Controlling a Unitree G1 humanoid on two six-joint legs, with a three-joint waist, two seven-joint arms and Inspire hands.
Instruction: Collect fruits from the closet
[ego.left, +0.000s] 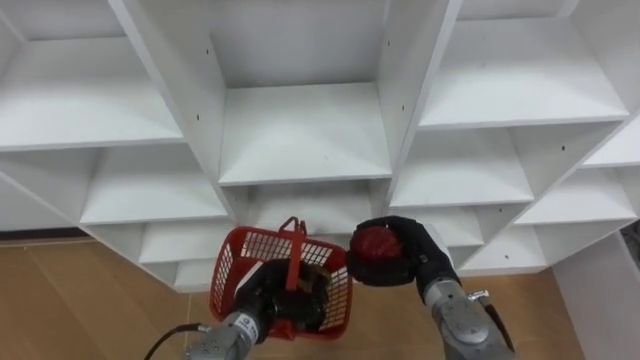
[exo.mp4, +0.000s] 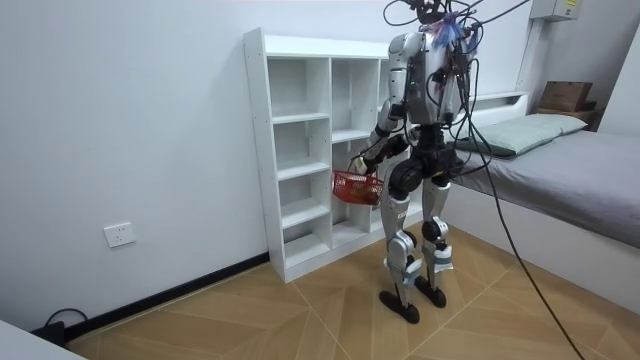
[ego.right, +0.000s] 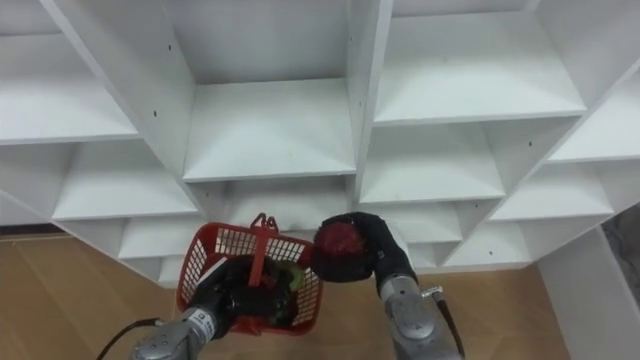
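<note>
Shelves of a white closet (ego.left: 300, 130) rise in front of the robot, their open compartments seen from above in the eye views. Below the middle column, a red plastic basket (ego.left: 258, 255) with mesh walls hangs in the air, in front of the lower shelf boards. The left hand (ego.left: 268, 305) comes in from the lower left and sits over the basket's inside. Its dark fingers are curled round the upright red handle (ego.left: 295, 245), so this hand is clamped on the basket. Low in the basket, beside that hand, a small greenish thing (ego.right: 291, 279) shows, too hidden to name.

The right hand (ego.left: 422, 262) comes up from the lower right and is closed round a round, dark red fruit (ego.left: 378, 245), with fingers wrapped behind and under it. The fruit is held in the air just beside the basket's right rim, in front of the lower shelves.

In the room view the robot stands upright on the wooden floor (exo.mp4: 300, 310), close before the closet, which stands against the white wall. The basket hangs at about hip height between its body and the shelves. A bed (exo.mp4: 570, 180) lies behind the robot at the room view's right. A wall socket (exo.mp4: 118, 235) sits low on the wall at the room view's left.
</note>
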